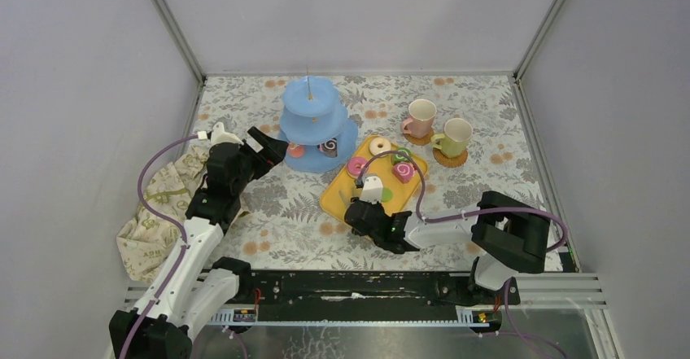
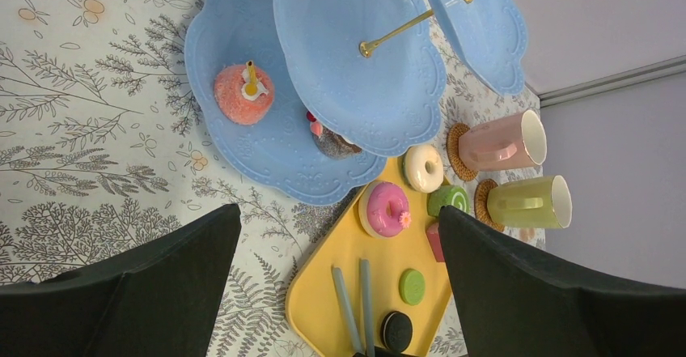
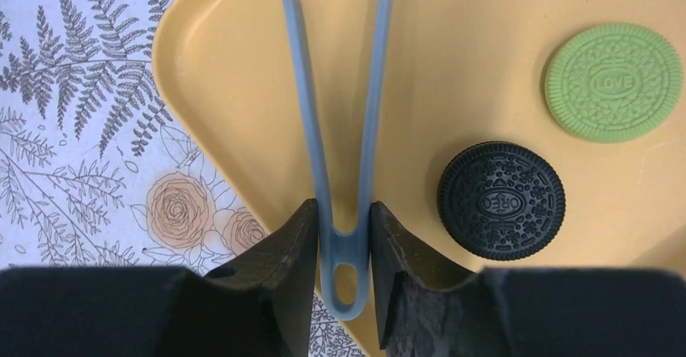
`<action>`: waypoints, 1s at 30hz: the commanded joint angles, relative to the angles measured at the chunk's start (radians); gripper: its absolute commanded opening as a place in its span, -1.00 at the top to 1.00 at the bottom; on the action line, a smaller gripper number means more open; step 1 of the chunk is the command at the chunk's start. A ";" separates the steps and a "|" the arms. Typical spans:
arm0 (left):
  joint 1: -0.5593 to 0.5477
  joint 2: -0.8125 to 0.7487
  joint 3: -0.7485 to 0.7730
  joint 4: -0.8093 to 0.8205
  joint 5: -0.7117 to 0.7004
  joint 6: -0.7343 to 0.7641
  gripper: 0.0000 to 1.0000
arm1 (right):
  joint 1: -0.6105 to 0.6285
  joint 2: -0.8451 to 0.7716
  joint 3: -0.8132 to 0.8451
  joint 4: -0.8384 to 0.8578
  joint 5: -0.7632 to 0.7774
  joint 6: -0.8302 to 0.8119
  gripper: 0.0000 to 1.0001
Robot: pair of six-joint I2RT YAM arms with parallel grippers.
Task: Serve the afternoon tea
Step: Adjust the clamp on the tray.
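The light-blue three-tier stand (image 1: 313,119) holds an orange pastry (image 2: 243,94) and a brown one (image 2: 332,140) on its bottom tier. My left gripper (image 1: 272,149) hovers open just left of the stand, holding nothing. On the yellow tray (image 3: 243,65) lie a pink donut (image 2: 384,209), a white donut (image 2: 423,167), a green roll (image 2: 447,200), a green cookie (image 3: 612,82) and a black cookie (image 3: 501,201). My right gripper (image 3: 344,211) is shut on the hinge end of blue-grey tongs (image 3: 346,248), whose arms reach over the tray's near corner. A pink mug (image 1: 421,118) and a pale green mug (image 1: 456,137) stand on coasters.
A crumpled beige cloth (image 1: 159,212) with green print lies at the left edge beside the left arm. A floral tablecloth (image 1: 268,237) covers the table. Grey walls close in the left, right and back.
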 commanded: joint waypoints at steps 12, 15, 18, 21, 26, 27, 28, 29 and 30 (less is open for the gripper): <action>-0.003 0.001 -0.008 0.050 0.013 -0.003 -1.00 | 0.050 0.164 0.043 0.074 0.177 0.000 0.13; -0.002 0.005 -0.005 0.047 0.014 0.000 -1.00 | 0.053 0.179 0.043 0.074 0.194 0.005 0.09; -0.004 0.007 -0.003 0.045 0.015 0.003 -1.00 | 0.055 0.194 0.041 0.070 0.198 0.012 0.08; -0.004 0.011 0.000 0.044 0.015 0.005 -1.00 | 0.056 0.211 0.045 0.063 0.201 0.011 0.03; -0.005 0.015 0.002 0.043 0.015 0.006 -1.00 | 0.060 0.256 0.070 0.049 0.219 0.002 -0.04; -0.005 0.014 0.002 0.043 0.015 0.007 -1.00 | 0.061 0.265 0.074 0.050 0.224 0.001 -0.04; -0.005 0.015 0.001 0.043 0.015 0.007 -1.00 | 0.062 0.274 0.079 0.050 0.227 -0.001 -0.04; -0.005 0.014 0.002 0.043 0.015 0.006 -1.00 | 0.062 0.283 0.082 0.051 0.230 -0.001 -0.05; -0.005 0.014 0.002 0.043 0.015 0.006 -1.00 | 0.063 0.294 0.084 0.051 0.231 0.000 -0.05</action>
